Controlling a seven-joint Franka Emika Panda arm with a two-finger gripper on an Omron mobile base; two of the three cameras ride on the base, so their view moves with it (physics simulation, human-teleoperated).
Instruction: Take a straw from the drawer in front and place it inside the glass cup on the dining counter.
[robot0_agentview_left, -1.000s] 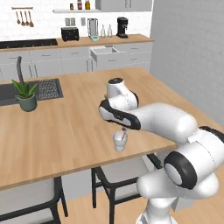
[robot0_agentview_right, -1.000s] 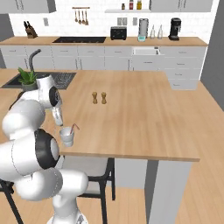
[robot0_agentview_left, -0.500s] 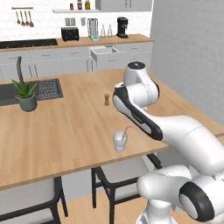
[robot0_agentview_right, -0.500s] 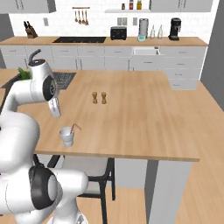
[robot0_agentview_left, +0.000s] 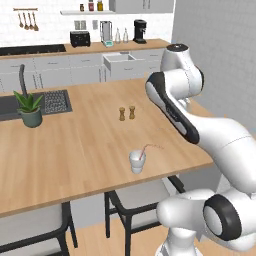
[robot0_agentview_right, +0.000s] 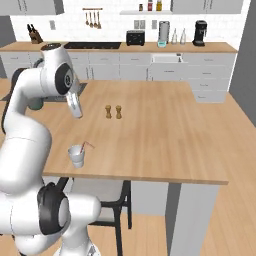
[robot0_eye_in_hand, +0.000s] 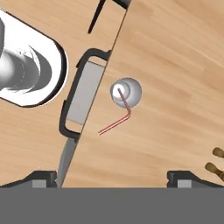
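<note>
The glass cup (robot0_agentview_left: 137, 162) stands near the front edge of the light-wood dining counter (robot0_agentview_left: 75, 145). The thin red straw (robot0_agentview_left: 148, 148) sits inside it, its bent end leaning out over the rim. In the hand view I look straight down on the cup (robot0_eye_in_hand: 127, 92) and the straw (robot0_eye_in_hand: 119, 119). My gripper (robot0_eye_in_hand: 112, 178) hangs well above them, open, with nothing between its fingers. From the right base view the gripper (robot0_agentview_right: 76, 114) points down over the cup (robot0_agentview_right: 76, 155). The drawer is in view.
Two small brown shakers (robot0_agentview_left: 126, 113) stand mid-counter, behind the cup. A potted plant (robot0_agentview_left: 30, 111) and a black sink (robot0_agentview_left: 10, 106) are at the left end. A dark-framed stool (robot0_agentview_left: 135, 197) is tucked under the counter edge below the cup. The wall counter runs along the back.
My arm has risen from just above the cup to high over the counter. The jaws stayed open. The straw stays in the cup.
</note>
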